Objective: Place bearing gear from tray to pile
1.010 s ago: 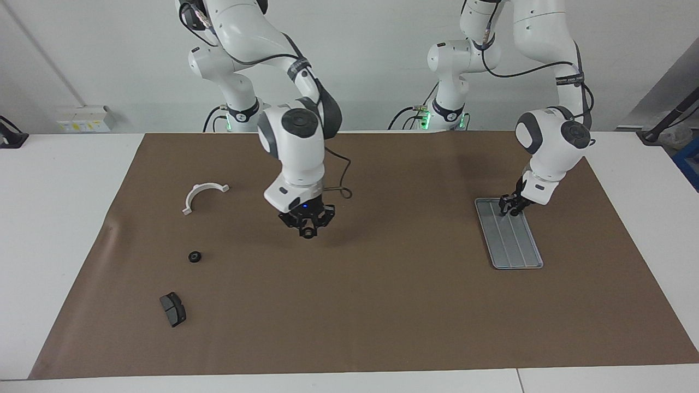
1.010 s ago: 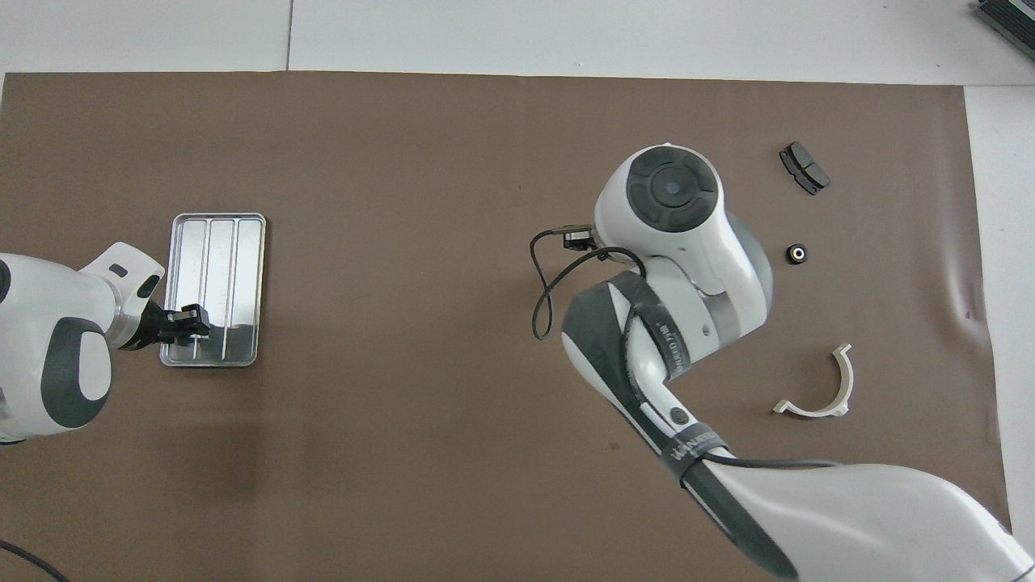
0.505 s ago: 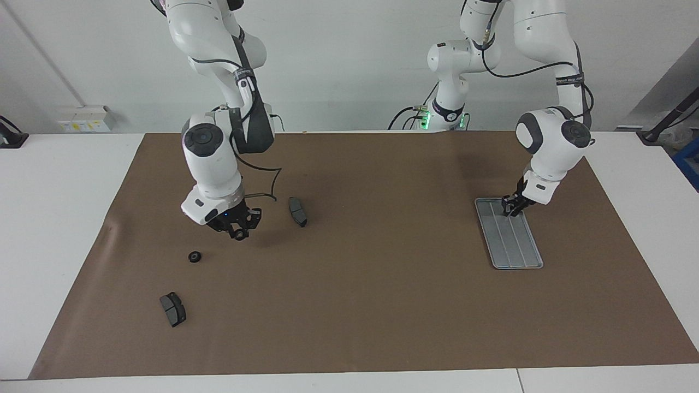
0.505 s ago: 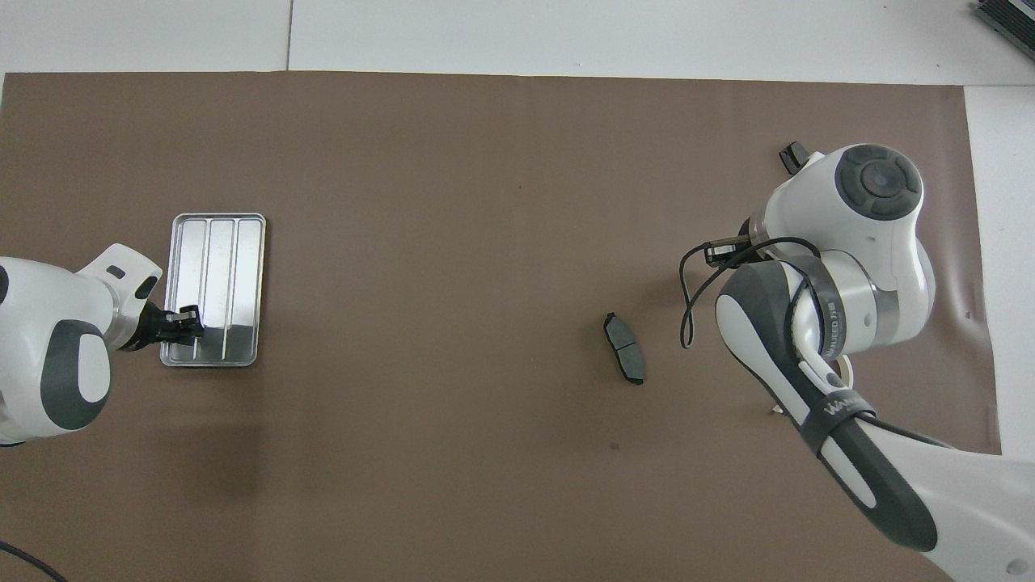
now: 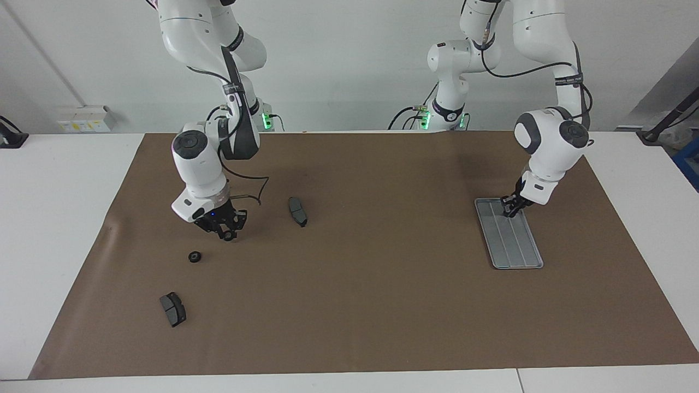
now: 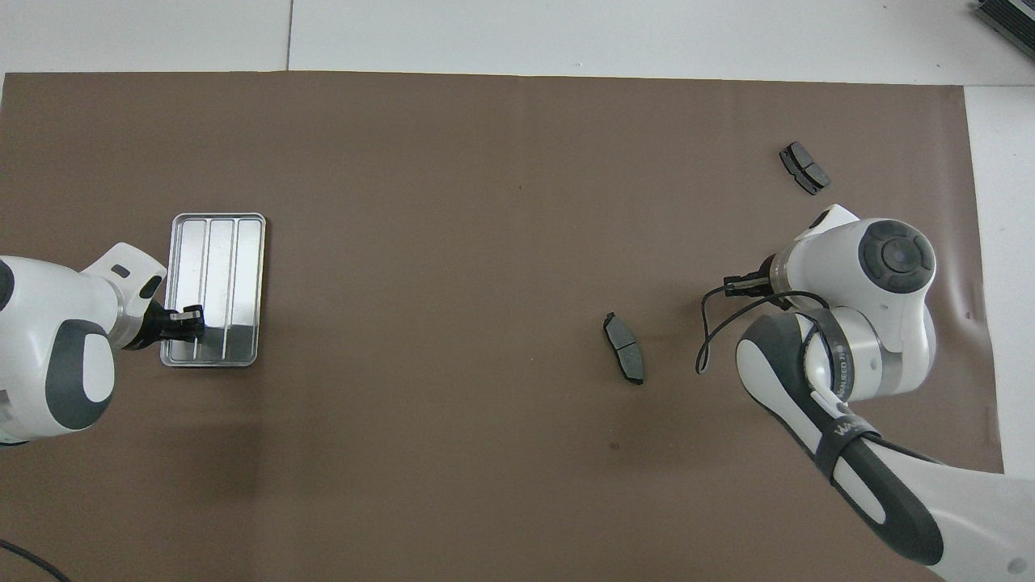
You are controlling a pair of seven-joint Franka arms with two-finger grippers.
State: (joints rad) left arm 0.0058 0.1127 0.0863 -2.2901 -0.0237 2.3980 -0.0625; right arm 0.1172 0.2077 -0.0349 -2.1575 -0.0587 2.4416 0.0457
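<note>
My right gripper [image 5: 227,236] is shut on a small black bearing gear and hangs low over the brown mat, among the pile. The pile shows a loose black gear [image 5: 194,256] and two dark brake pads [image 5: 173,309] [image 5: 298,211]. From overhead the right wrist hides the loose gear; the brake pads [image 6: 804,167] [image 6: 623,347] show. The grey-blue ribbed tray [image 5: 516,245] [image 6: 214,259] lies toward the left arm's end. My left gripper [image 5: 510,210] [image 6: 192,318] is shut on the tray's end nearest the robots.
A brown mat [image 5: 382,305] covers most of the white table. A black cable [image 5: 248,194] loops off the right wrist.
My right arm has carried the gear from the middle of the mat to the pile and come lower. A brake pad it covered now shows. My left gripper has closed at the tray.
</note>
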